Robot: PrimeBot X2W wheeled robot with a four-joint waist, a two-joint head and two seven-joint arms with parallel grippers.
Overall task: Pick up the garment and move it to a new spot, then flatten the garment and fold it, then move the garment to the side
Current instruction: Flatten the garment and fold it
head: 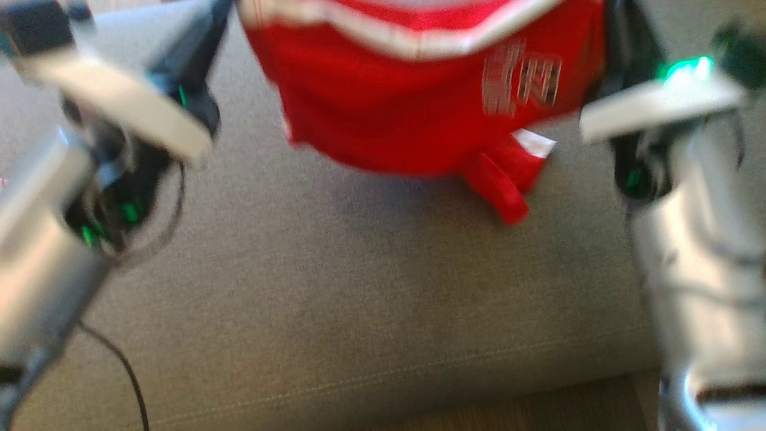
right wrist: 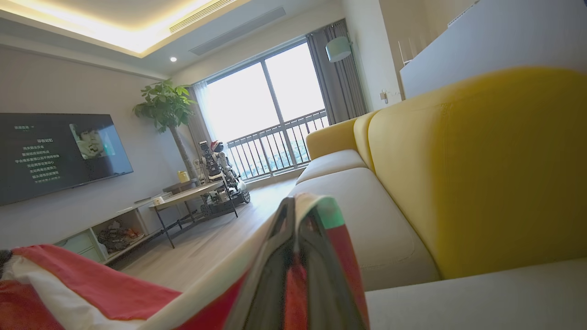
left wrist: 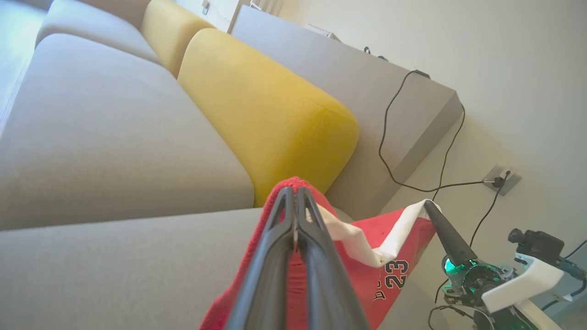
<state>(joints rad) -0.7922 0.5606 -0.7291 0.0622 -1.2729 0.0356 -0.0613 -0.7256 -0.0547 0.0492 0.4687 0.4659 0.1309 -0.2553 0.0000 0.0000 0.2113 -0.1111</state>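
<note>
Holding the garment (head: 419,108) up by its upper edge, I have both pairs of fingers pressed together on cloth. My left gripper (left wrist: 296,192) is clamped on a red fold, and my right gripper (right wrist: 298,220) is clamped on the edge with the white trim. I judge that the two grips are set well apart on purpose, so that the garment hangs spread between them and can be laid down flat, not in a heap. It hangs over the grey sofa seat (head: 359,311), toward the back edge of the seat near the yellow cushion (left wrist: 266,110). It is well away from the front edge, where a strip of wooden floor (head: 538,407) begins. A small red flap (head: 499,191) hangs lowest, but the head view is blurred and I cannot tell if the flap touches the seat or is just above it. The upper part of the garment is cut off by the top of that view. The printed number is smeared there, although it reads clearly in the left wrist view. In the right wrist view the cloth wraps around my fingers, so I cannot tell how much fabric is really between them.
</note>
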